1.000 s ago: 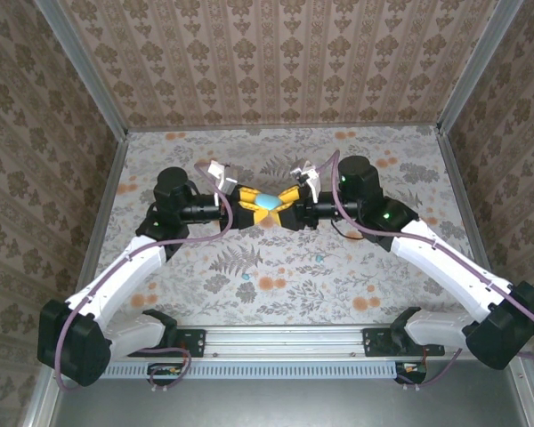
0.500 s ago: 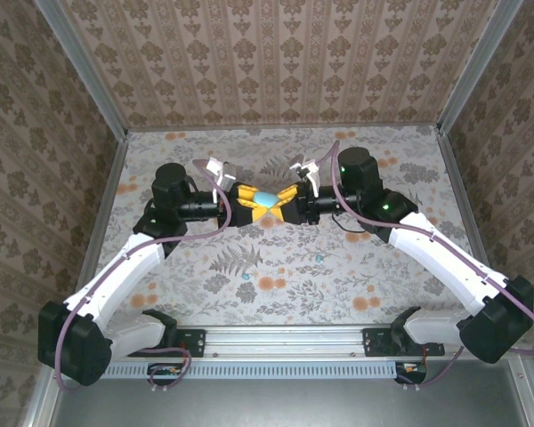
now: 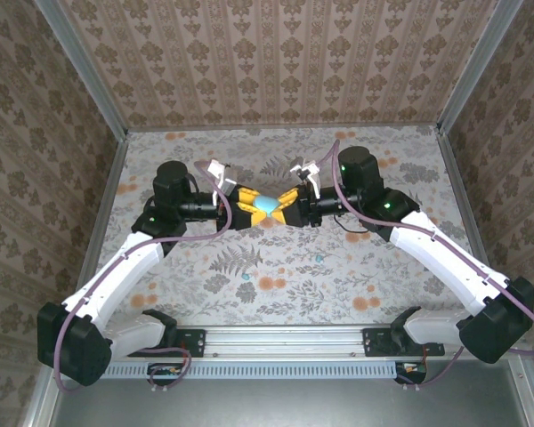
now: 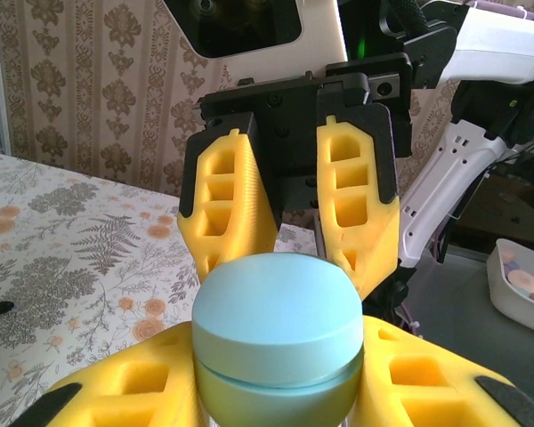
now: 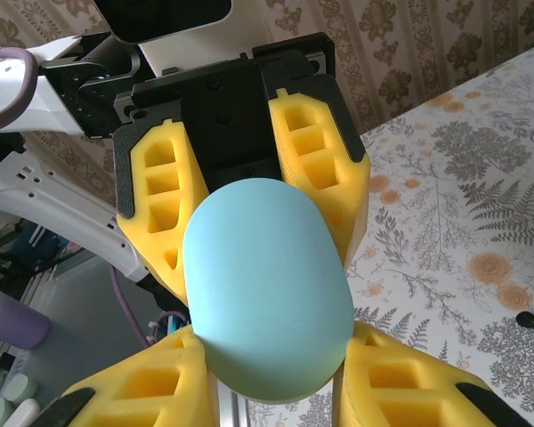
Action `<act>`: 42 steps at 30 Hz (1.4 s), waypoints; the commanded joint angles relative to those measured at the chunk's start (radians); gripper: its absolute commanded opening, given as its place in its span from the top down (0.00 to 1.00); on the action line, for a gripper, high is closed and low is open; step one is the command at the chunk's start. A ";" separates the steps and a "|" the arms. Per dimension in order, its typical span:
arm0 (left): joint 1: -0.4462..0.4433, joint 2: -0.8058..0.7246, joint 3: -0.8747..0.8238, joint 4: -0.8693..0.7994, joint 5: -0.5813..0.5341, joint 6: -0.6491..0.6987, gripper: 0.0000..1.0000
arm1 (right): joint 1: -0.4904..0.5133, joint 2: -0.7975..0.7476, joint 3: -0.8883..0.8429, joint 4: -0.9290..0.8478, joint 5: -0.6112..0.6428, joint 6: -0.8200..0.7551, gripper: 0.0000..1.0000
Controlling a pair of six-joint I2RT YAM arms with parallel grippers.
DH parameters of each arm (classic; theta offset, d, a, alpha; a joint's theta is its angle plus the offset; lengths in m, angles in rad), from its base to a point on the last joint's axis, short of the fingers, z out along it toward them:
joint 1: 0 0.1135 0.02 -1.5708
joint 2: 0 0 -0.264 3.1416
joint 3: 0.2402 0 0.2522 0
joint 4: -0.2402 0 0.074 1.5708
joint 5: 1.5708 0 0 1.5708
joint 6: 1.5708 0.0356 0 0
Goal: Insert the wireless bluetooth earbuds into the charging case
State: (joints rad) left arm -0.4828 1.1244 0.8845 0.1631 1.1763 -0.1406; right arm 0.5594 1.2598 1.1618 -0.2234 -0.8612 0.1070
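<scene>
Change: since half a second ago, my two grippers and the case between them have hardly moved. My right gripper has just closed further on the case.
Table (image 3: pixel 383 267): floral-patterned top, walled on three sides with patterned panels.
Left arm (image 3: pixel 125 267): reaches from its base toward the table's middle, with the wrist turned to face my right arm.
Right arm (image 3: pixel 445 258): mirrors the left, with its wrist facing back at the left one.
Left gripper (image 3: pixel 252 207): raised above the table at mid-width, tip to tip with the other gripper. In the left wrist view my yellow fingers (image 4: pixel 133 391) sit on either side of the case's lower half and press against it, so I am pinching it.
Right gripper (image 3: pixel 282 205): meets the left head-on. In the right wrist view its fingers (image 5: pixel 409 387) flank the near end of the case and touch it, so it is also clamped on the shell.
Charging case (image 3: pixel 267 204): teal shell held off the table between both grippers. The lid is closed, and its seam shows as a thin line in the left wrist view.
Earbuds (image 5: pixel 532 326): two small black buds with short stems, lying on the table on the back-wall side, well apart from the case.
</scene>
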 commanded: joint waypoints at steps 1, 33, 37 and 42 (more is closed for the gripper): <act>-0.027 -0.008 0.019 -0.020 0.111 0.056 0.68 | -0.008 0.006 0.045 0.051 -0.030 0.024 0.70; -0.036 -0.034 -0.056 0.095 0.019 0.029 0.70 | -0.046 0.003 -0.002 0.090 0.105 0.119 0.56; -0.036 -0.028 -0.056 0.114 0.011 0.012 0.70 | -0.044 0.005 -0.002 0.079 0.122 0.104 0.58; -0.036 -0.020 -0.055 0.131 0.013 -0.005 0.70 | -0.037 0.012 0.013 0.026 0.153 0.061 0.59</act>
State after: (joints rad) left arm -0.5064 1.1168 0.8295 0.2306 1.1519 -0.1284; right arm 0.5217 1.2633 1.1660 -0.1619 -0.7628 0.2028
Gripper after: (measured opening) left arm 0.346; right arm 0.409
